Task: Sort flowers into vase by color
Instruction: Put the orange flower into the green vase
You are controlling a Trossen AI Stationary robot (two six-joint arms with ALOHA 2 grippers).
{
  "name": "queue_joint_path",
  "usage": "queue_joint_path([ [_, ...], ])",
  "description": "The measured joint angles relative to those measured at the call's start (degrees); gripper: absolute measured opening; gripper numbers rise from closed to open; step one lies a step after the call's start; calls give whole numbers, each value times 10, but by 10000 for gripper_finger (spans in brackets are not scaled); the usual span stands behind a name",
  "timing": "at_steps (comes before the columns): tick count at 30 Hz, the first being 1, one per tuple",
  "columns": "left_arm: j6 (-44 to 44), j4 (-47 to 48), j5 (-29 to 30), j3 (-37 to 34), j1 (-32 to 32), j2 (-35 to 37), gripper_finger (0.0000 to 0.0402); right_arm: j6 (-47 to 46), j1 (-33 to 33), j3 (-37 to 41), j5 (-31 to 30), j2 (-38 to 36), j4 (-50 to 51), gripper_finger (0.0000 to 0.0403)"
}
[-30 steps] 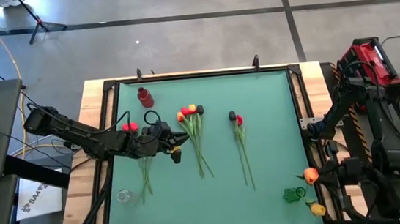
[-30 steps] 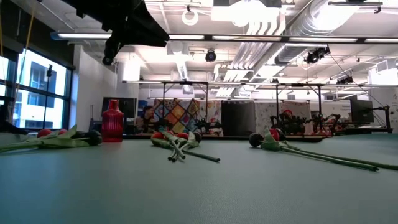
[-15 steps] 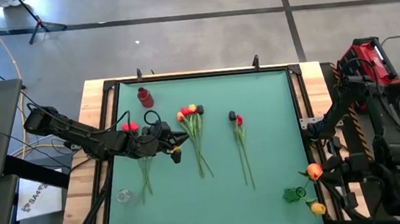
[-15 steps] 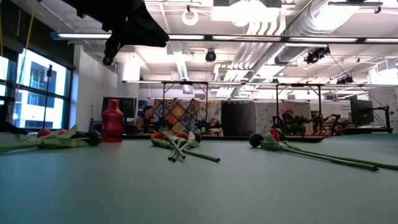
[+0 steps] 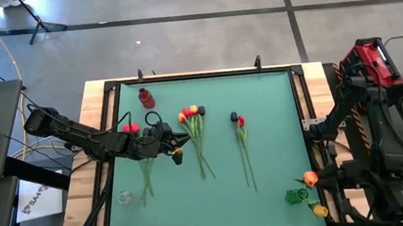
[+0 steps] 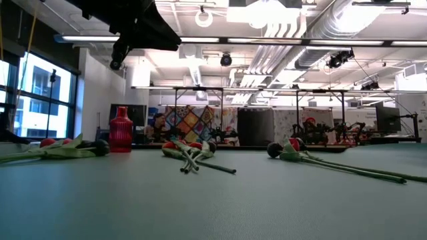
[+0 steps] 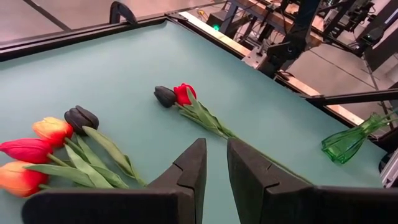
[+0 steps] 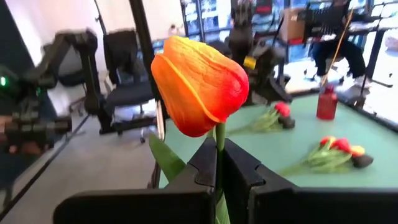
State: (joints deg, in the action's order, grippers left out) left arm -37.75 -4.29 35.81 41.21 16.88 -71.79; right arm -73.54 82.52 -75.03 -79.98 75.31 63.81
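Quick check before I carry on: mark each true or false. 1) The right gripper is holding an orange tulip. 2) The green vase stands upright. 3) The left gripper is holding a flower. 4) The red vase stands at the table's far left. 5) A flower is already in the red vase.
1) True: the right gripper is shut on the orange tulip by its stem.
2) False: the green vase lies on its side.
3) False: the left gripper holds nothing.
4) True: the red vase stands upright there.
5) False: the flowers lie on the table.
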Motion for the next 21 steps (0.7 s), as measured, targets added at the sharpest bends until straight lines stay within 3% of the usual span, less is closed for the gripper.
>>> queue_joint_path([
  [5,1,1,0,0,-4,0,51,-10,0,17,26,0,-5,13],
  [10,-1,1,20,0,-13,0,51,-11,0,8,59,-3,1,58],
  [16,4,1,23,0,-15,0,51,-50,-18,8,226,-28,13,120],
  [21,15,1,22,0,-15,0,51,-72,-41,8,368,-66,15,132],
])
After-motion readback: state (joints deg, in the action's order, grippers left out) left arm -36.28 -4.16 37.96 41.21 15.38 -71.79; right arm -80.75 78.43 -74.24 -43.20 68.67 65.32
